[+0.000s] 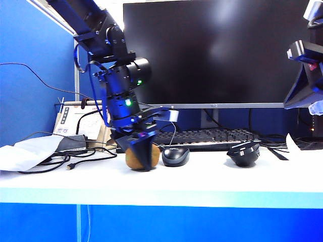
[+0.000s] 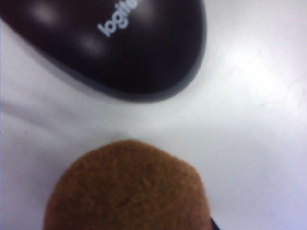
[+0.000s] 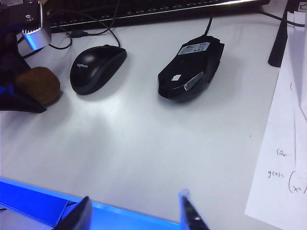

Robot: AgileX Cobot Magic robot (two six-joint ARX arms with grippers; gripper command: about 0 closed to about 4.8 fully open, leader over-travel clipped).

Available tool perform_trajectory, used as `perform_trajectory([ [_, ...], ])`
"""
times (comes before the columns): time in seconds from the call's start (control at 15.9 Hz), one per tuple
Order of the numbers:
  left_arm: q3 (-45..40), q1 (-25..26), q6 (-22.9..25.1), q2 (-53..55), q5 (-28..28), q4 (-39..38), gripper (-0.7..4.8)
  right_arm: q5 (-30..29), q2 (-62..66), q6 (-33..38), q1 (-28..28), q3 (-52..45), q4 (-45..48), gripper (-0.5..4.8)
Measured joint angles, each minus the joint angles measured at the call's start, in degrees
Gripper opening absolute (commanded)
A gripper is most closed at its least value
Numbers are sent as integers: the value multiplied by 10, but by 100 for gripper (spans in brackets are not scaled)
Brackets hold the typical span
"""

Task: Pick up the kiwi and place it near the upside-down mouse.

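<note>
Item one, from my remote station: the left gripper is down on the white table, its dark fingers clamped around the kiwi, which sits on the tabletop at the left side of the exterior view. I see the fuzzy brown fruit filling the near part of the left wrist view (blurred, close up).

Item two: the corded mouse, dome up, just beside the kiwi.

Item three: the upside-down mouse, glossy black, well apart from the kiwi, beyond the corded one.

Item four: the right gripper, raised at the right, jaws apart, holding nothing.

Item five: keyboard and monitor behind.
</note>
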Motion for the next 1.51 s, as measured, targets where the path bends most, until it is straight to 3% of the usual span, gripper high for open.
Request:
perform_trajectory([
  [0.06,0,-5,-12,0,0,0,107,0,0,0,0,0,0,238],
  [0.38,0,-51,-41,-51,2,13,18,5,-1,0,0,0,11,238],
  [0.69,14,-122,-61,-74,16,106,-6,99,-59,-27,-1,0,-8,238],
  [0.82,15,-133,-95,-72,33,163,-6,101,-109,-29,-8,0,-28,238],
  [1.01,48,-146,-128,-21,66,171,-6,101,-184,-29,-13,1,-50,238],
  [1.26,85,-186,-138,38,70,164,-6,80,-257,-28,-14,1,-91,238],
  [1.51,86,-173,-138,56,55,150,-6,52,-254,-26,-14,1,-99,238],
])
